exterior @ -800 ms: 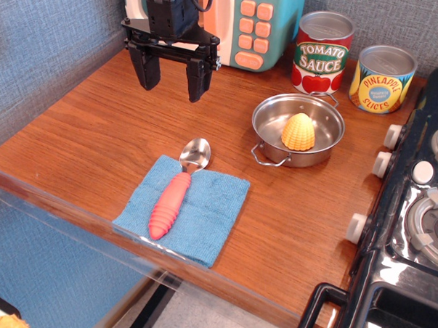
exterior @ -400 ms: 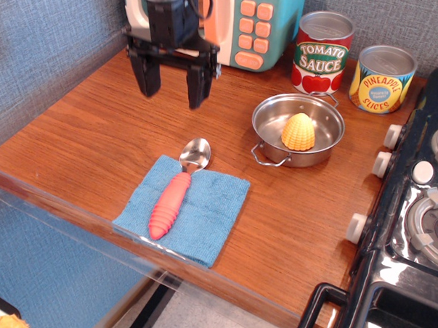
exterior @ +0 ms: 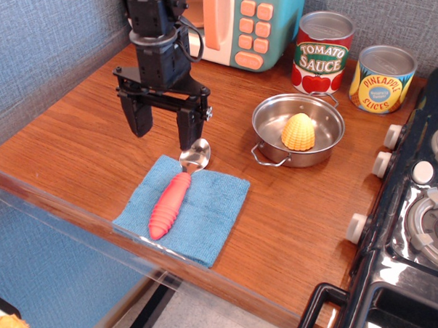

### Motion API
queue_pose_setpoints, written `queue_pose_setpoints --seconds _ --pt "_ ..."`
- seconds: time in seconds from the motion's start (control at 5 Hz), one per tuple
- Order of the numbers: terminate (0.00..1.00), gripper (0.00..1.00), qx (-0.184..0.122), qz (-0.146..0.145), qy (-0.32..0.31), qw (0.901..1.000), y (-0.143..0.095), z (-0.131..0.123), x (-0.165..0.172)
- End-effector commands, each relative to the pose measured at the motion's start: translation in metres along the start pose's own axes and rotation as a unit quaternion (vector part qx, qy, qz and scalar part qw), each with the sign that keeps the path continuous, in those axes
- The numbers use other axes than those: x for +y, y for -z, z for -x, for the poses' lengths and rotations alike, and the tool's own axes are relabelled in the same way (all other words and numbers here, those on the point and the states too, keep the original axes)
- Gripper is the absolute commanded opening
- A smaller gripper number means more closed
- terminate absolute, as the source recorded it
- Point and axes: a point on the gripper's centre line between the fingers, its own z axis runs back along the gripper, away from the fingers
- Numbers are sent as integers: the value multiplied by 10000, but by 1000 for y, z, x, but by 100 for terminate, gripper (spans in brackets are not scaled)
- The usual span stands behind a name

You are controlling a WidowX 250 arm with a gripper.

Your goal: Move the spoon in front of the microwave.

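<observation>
The spoon (exterior: pixel 176 187) lies near the front edge of the tabletop (exterior: pixel 83 122), resting on a blue cloth (exterior: pixel 202 214). Its ribbed red-pink handle sits on the cloth and points toward the front-left corner, while the shiny bowl pokes off the cloth's back edge onto bare wood. The microwave (exterior: pixel 243 23) stands at the back edge, toward the back-left corner, with open wood in front of its door.

The gripper (exterior: pixel 162 129) hangs with its two black fingers spread wide and nothing between them, just behind the spoon's bowl. From this single view it looks as if the right-hand finger tip is close over the bowl — whether it touches cannot be told.

The step in hand seems to be the approach for the pick. To do it well, the gripper should shift a little toward the front edge so that it sits over the handle, not the bowl; the thick ribbed plastic offers a surer hold than the smooth metal. The fingers should straddle the handle across its width, so the wrist may need turning to match the spoon's slant. Descend low enough to clasp the handle, yet avoid pinching the cloth, which could be dragged along. The steel pan (exterior: pixel 298 129) with the toy corn (exterior: pixel 298 132) sits well to the right and should not interfere.
</observation>
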Motion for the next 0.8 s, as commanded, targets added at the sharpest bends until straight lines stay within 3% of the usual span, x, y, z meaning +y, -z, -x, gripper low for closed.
queue_pose_setpoints --seconds 0.0,0.6 --pt "0 100 -19 -72 427 9991 4 32 -14" --pt "0 100 27 -251 599 9979 20 37 -29"
